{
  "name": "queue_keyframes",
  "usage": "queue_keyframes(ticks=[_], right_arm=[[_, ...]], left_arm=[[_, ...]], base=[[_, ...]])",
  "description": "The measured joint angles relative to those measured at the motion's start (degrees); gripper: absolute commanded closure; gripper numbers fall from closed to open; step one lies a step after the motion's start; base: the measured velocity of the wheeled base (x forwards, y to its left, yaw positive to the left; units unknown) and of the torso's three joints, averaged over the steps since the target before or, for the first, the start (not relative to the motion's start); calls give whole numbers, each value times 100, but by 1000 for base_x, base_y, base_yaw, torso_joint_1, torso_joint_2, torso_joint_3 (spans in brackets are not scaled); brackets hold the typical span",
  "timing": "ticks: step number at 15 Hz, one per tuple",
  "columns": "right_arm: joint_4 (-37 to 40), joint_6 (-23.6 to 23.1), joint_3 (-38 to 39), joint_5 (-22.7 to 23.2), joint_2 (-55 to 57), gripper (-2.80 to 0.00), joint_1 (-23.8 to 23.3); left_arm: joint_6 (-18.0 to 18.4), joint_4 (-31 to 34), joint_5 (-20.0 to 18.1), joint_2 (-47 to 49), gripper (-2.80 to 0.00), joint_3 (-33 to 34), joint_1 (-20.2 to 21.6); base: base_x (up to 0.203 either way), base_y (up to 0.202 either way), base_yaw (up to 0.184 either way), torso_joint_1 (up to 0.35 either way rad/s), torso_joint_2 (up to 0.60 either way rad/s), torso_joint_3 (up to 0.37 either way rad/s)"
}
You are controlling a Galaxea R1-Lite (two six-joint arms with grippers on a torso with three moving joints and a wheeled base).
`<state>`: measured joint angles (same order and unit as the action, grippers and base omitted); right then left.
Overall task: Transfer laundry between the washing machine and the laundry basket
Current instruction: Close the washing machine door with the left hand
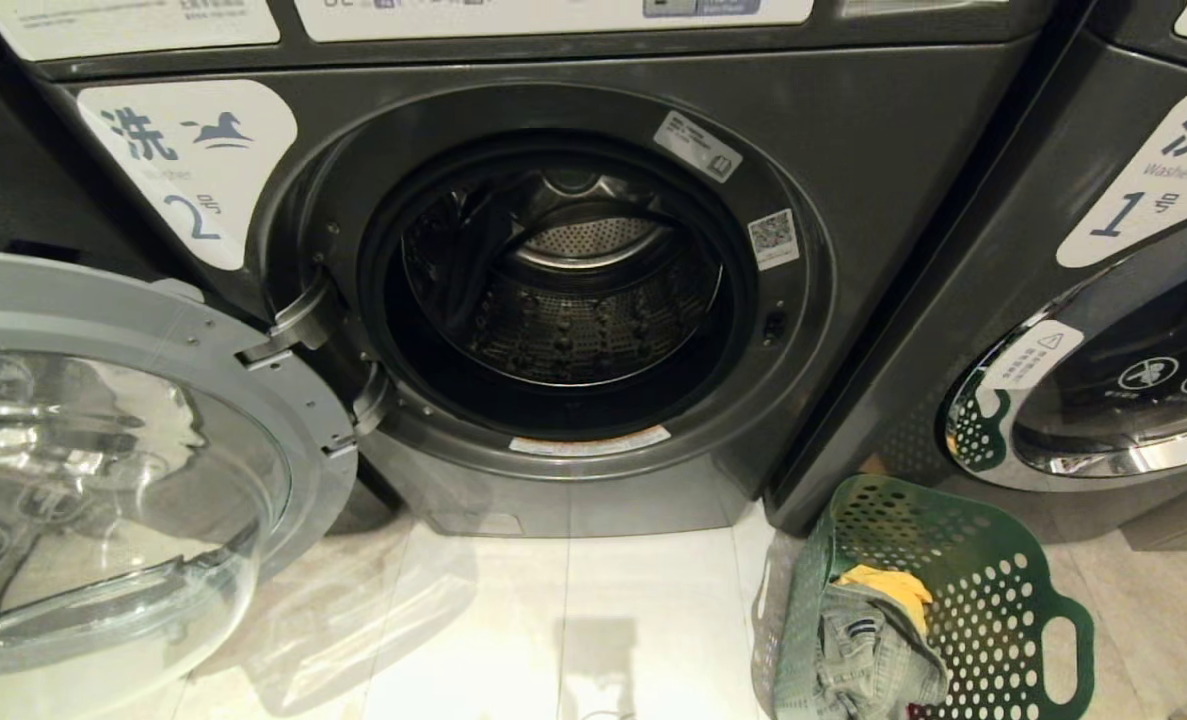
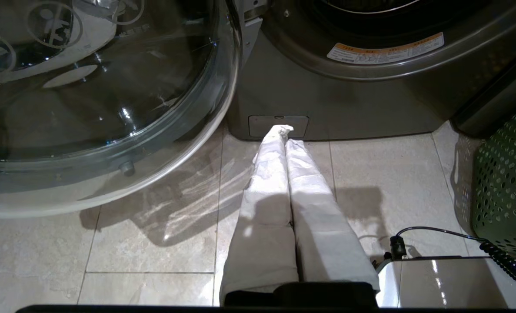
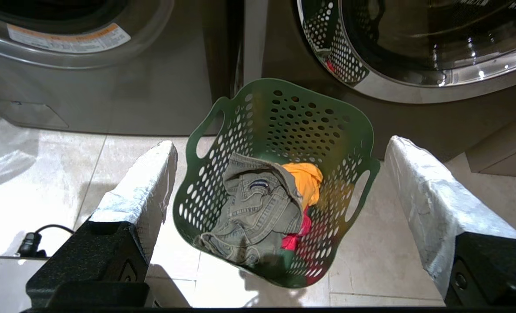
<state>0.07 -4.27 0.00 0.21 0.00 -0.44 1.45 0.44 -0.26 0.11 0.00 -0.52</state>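
pale tiled floor (image 1: 573,600) runs before a row of dark grey washers. at left the glass door (image 1: 103,480) of the washing machine (image 1: 593,290) labelled 2 hangs wide open, its drum bare of clothes. the left gripper (image 2: 283,130) hangs low over the tiles, fingers pressed together on nothing. further right, the green laundry basket (image 3: 284,113) stands on the floor before washer 1 (image 1: 1103,330), holding the laundry (image 3: 258,204): jeans, yellow-orange and red garments. the right gripper (image 3: 279,148) hangs above it, fingers spread wide.

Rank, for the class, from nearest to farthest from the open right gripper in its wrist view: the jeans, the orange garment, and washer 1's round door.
From the right gripper:
1. Jeans, in the laundry basket below the fingers.
2. Orange garment, just beyond the jeans.
3. Washer 1's door, behind the basket.
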Motion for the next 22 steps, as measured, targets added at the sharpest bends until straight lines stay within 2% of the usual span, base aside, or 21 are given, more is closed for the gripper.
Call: queue_keyframes(ticks=[10,22], right_arm=[[4,42,0,-7,0,-280,0],[-12,182,0,1,0,-280,0]], left_arm=[[37,0,-7,0,0,0,0],[20,2,-4,0,0,0,0]], base=[[0,0,0,3,2,184],[0,0,0,0,0,8]])
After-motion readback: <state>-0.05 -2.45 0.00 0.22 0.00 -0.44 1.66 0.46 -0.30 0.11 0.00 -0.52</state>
